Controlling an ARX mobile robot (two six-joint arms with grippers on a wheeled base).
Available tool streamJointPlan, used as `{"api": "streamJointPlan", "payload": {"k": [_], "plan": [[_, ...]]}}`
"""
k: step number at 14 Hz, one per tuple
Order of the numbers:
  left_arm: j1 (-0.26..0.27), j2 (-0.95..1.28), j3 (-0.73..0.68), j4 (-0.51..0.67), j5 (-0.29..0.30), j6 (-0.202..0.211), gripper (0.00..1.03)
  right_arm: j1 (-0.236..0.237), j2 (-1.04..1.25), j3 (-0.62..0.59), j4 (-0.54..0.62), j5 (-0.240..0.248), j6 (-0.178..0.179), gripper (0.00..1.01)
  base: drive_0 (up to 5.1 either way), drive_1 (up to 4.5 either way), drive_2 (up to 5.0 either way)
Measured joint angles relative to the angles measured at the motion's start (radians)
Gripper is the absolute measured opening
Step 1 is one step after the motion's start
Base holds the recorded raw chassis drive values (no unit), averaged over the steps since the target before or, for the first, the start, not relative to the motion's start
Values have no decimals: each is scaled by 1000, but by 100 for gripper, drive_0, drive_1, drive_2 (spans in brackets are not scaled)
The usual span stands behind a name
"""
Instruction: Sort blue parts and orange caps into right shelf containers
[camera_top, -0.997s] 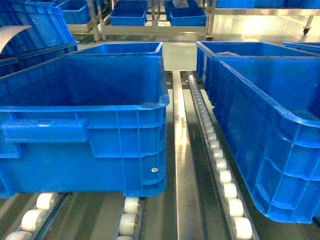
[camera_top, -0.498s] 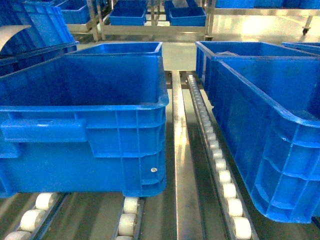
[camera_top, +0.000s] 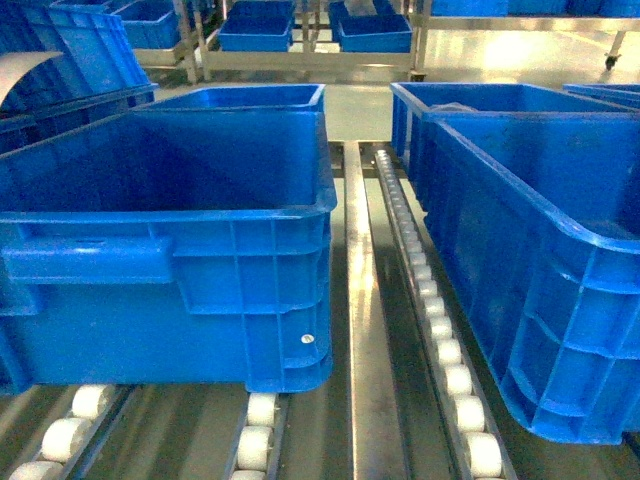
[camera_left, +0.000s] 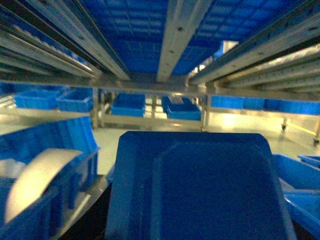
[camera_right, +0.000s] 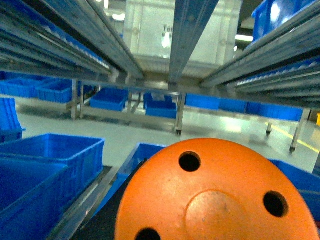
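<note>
1. From the head camera, white rollers (camera_top: 455, 382) run in tracks along the shelf bed, from 6 o'clock up toward 12 o'clock, with a bare metal rail (camera_top: 356, 300) between the tracks.
2. A big blue crate (camera_top: 200, 290) sits on the rollers at 9 o'clock, its open top showing no contents; a second blue crate (camera_top: 545, 300) stands at 3 o'clock, well apart from the first across the rail.
3. Behind each, toward 12 o'clock, another crate (camera_top: 250, 97) butts up close; beyond them the pale floor and a far rack of small blue bins (camera_top: 258, 30) show.
4. Neither arm appears in the head view.
5. The left wrist camera is filled at 6 o'clock by a flat blue part (camera_left: 200, 190) right against the lens; the fingers are hidden, so I cannot tell whether they are apart or clamped.
6. The right wrist camera shows an orange cap (camera_right: 215, 195) with round holes at 6 o'clock, equally close; the fingers are hidden there too, so the grip cannot be judged.
7. Above both, shelf rails (camera_right: 187, 30) run overhead.
</note>
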Motion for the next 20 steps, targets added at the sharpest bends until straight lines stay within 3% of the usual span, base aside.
{"api": "streamJointPlan", "payload": {"k": [2, 3, 5, 6, 7, 8, 9, 10, 11, 12, 13, 15, 20], "plan": [[-17, 359, 291, -190, 4, -26, 41, 0, 419, 235, -11, 18, 11, 43, 0, 0, 0], [-23, 492, 368, -208, -4, -29, 48, 3, 594, 304, 9, 56, 11, 45, 0, 0, 0], [-40, 501, 374, -131, -1, -47, 75, 14, 713, 331, 37, 114, -5, 73, 0, 0, 0], [-39, 449, 355, -125, 0, -56, 89, 26, 692, 326, 45, 171, -43, 88, 0, 0, 0], [-38, 433, 338, -127, -1, -59, 100, 26, 681, 326, 47, 174, -58, 100, 0, 0, 0], [-38, 445, 337, -150, -12, -55, 96, 26, 679, 319, 48, 144, -48, 94, 0, 0, 0], [-37, 423, 295, -193, -76, -21, 85, 26, 648, 259, 73, 60, 9, 81, 0, 0, 0], [-29, 367, 198, -167, -77, 6, 72, 27, 586, 167, 97, 34, 53, 66, 0, 0, 0], [-19, 298, 114, -129, -76, 23, 58, 26, 539, 112, 114, 34, 73, 53, 0, 0, 0], [3, 161, -86, -90, -53, 29, 17, 26, 407, -48, 125, 33, 89, 11, 0, 0, 0], [42, 117, -133, -87, -5, 31, 4, 26, 362, -85, 123, 33, 90, 2, 0, 0, 0], [63, 24, -209, -89, -5, 30, 2, 26, 274, -149, 97, 33, 92, 2, 0, 0, 0], [57, -196, -343, -182, 1, 31, 2, 26, 47, -254, -24, 32, 93, 2, 0, 0, 0]]}}
